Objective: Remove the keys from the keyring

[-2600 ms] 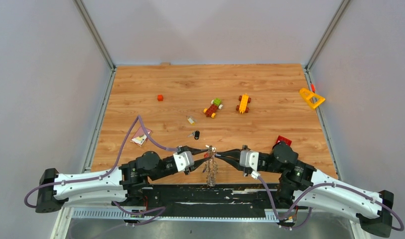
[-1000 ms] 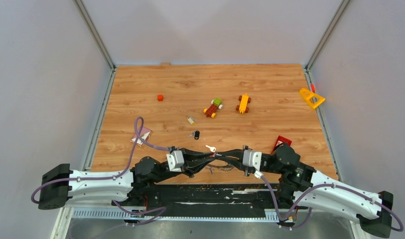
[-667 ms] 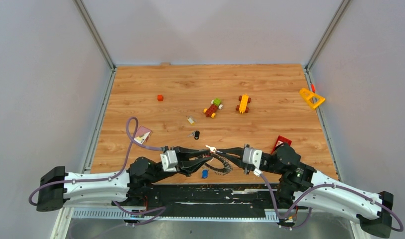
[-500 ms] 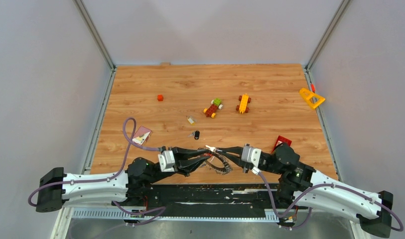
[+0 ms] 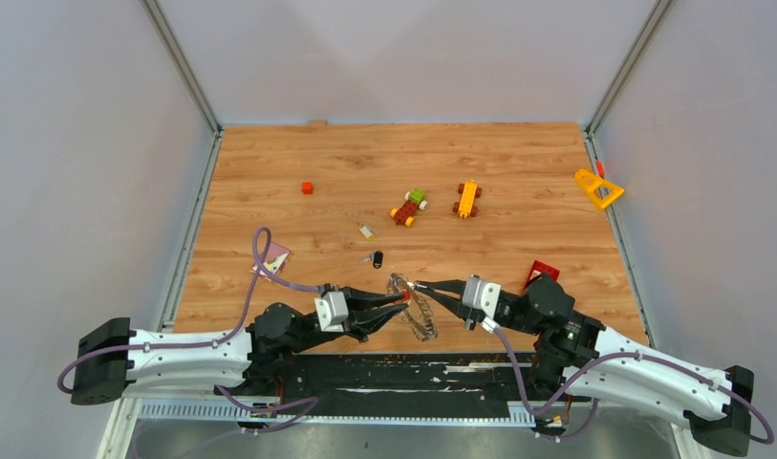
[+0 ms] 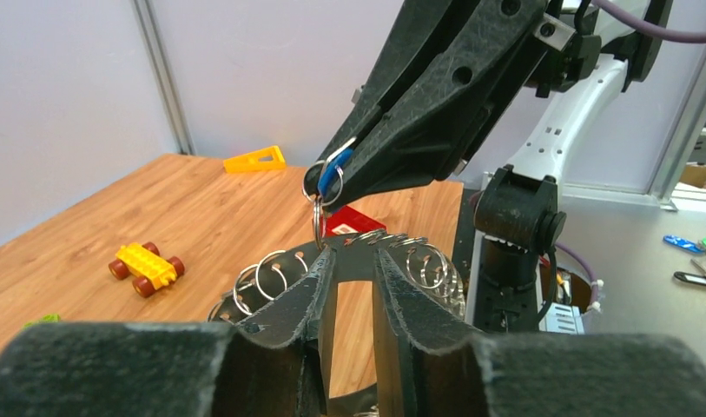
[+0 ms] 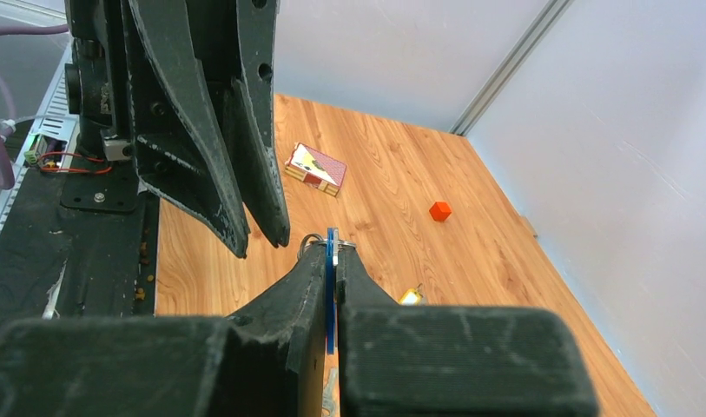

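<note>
left wrist view shows the left gripper [image 6: 353,254] with its fingers [image 6: 314,295] drawn close on the upper edge of the keyring [image 6: 264,278]. a thin gap is left between them where the ring's dark band sits, so it reads as a pinch on the ring, which hangs tilted in the air above the near edge of the table [image 5: 480,153]. just above those tips the right gripper [image 7: 331,261] is pressed tight on the flat head of a blue key [image 6: 333,178]. a small wire loop [image 6: 317,217] runs from that key down to the ring, so the key is not yet free. the main risk, i think, is the pull: the blue head is thin and looks smooth, and if the arms draw apart before the loop is worked off, it may slide out of the right fingers, or the ring may twist out of the left ones. either slip would drop the whole bunch near the black base plate [image 5: 365,368], where it could be awkward to retrieve. the coiled rim has many loops, and one could catch on a fingertip and drag the ring sideways. the two sets of fingers are also very near each other, so a small misjudged turn could knock them together. a black key [image 5: 377,258] lies on the wood beyond the grippers, apart from the ring, and looks safe from all this.
</note>
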### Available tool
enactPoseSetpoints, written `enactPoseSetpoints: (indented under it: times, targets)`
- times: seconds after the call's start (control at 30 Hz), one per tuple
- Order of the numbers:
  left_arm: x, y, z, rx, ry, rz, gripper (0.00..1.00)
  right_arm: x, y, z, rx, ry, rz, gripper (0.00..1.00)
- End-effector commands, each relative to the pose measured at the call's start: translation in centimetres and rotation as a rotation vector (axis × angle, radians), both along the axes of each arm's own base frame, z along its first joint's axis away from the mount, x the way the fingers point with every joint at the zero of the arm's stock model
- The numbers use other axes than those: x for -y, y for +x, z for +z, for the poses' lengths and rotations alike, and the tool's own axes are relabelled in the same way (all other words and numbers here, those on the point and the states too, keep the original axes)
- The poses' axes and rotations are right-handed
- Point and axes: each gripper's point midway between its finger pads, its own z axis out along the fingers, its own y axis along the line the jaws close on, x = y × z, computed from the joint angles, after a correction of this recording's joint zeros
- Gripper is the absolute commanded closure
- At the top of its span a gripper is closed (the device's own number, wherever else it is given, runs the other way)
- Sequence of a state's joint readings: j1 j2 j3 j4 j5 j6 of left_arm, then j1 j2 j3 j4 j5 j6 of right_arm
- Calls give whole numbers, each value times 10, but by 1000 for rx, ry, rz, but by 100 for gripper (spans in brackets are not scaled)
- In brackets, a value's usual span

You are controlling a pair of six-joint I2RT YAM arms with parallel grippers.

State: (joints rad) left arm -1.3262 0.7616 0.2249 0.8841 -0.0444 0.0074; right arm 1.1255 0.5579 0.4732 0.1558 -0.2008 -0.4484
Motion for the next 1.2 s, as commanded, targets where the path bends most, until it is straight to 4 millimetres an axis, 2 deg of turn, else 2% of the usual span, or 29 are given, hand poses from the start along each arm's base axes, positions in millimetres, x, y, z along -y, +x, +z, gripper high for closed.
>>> enactPoseSetpoints:
  times: [0.0, 0.37, 0.97, 1.17]
  targets:
    - [-1, 1, 9, 5, -40, 4, 71, 5, -9, 48, 53, 145, 30, 100]
    - [0, 4, 7, -27, -40, 19, 69, 2, -20, 46, 61, 138, 93, 100]
    - [4, 4, 7, -25, -38, 14, 68, -9, -25, 37, 37, 109, 145, 100]
    - [3, 5, 7, -25, -39, 19, 72, -10, -28, 36, 32, 106, 161, 100]
